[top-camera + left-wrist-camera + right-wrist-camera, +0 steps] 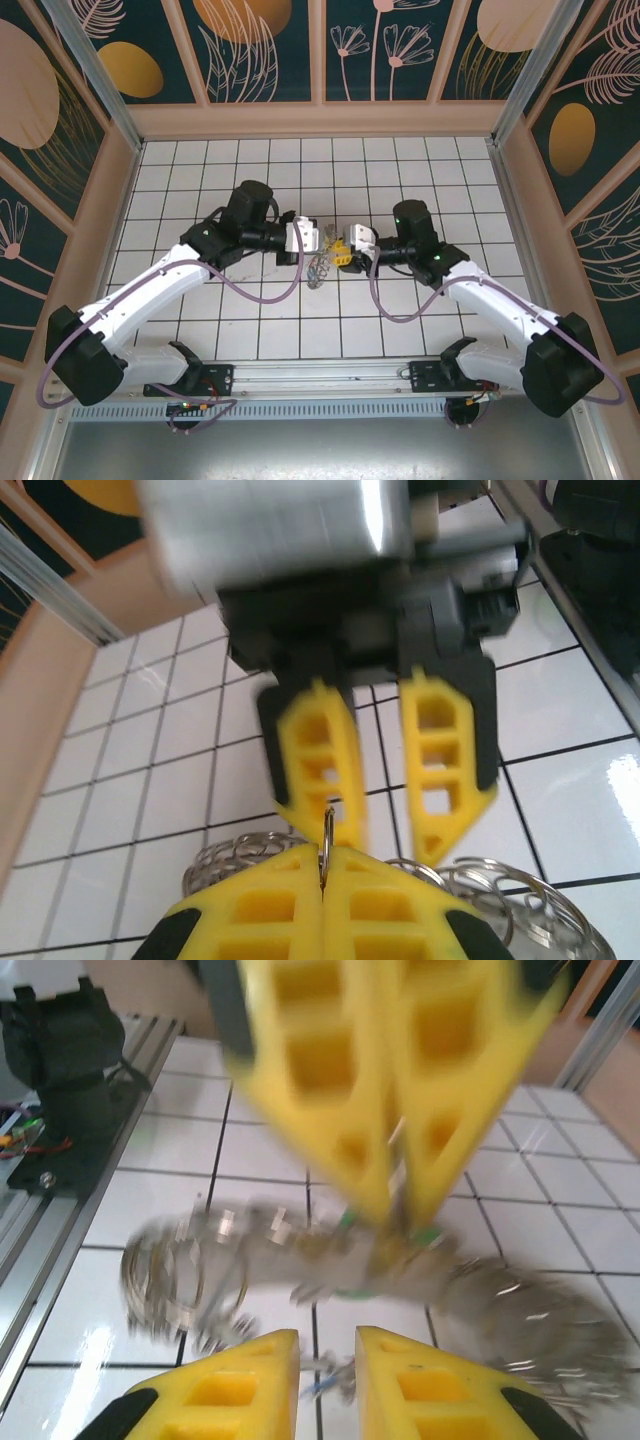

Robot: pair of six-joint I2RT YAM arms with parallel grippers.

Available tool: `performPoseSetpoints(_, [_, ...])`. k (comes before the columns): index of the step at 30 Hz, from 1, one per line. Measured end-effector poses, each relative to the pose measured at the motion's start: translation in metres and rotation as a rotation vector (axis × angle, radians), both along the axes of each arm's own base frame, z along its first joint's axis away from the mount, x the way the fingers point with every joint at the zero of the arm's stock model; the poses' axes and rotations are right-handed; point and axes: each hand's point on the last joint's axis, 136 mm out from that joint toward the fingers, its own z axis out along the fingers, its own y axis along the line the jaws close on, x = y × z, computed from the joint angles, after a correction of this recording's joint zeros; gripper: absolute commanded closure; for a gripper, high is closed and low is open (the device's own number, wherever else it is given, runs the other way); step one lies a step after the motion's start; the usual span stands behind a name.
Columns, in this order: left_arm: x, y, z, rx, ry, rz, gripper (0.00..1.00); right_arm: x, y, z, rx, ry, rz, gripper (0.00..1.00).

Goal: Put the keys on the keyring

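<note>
One keyring point(290, 1260) in left pincer point(322, 872).

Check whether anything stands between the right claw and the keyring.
Nothing visible does. The right claw, jaws slightly apart, faces the keyring directly across open air. The left claw is shut on the ring's wire from the far side, so it crowds the spot but does not block the approach.

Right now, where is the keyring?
In the top view the keyring is over the middle of the table, pinched in the left gripper, with the right gripper close on its right.
</note>
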Motion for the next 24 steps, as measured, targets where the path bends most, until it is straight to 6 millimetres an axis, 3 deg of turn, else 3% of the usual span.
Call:
performPoseSetpoints(4, [0.000, 0.000, 0.014, 0.007, -0.058, -0.022, 1.00, -0.002, -0.001, -0.008, -0.031, 0.022, 0.006, 0.78])
performPoseSetpoints(8, [-0.002, 0.002, 0.003, 0.045, -0.046, -0.037, 1.00, -0.002, -0.002, -0.008, -0.032, 0.016, 0.007, 0.78])
performPoseSetpoints(14, [-0.002, 0.004, -0.016, 0.105, -0.004, -0.045, 1.00, -0.001, -0.011, 0.012, -0.010, -0.055, -0.015, 0.72])
performPoseSetpoints(21, [-0.003, 0.005, -0.019, 0.123, 0.010, -0.050, 1.00, 0.005, -0.010, 0.035, -0.034, -0.118, -0.005, 0.71])
performPoseSetpoints(24, [-0.002, 0.004, -0.018, 0.122, 0.008, -0.049, 1.00, 0.008, -0.007, 0.033, -0.050, -0.112, 0.004, 0.70])
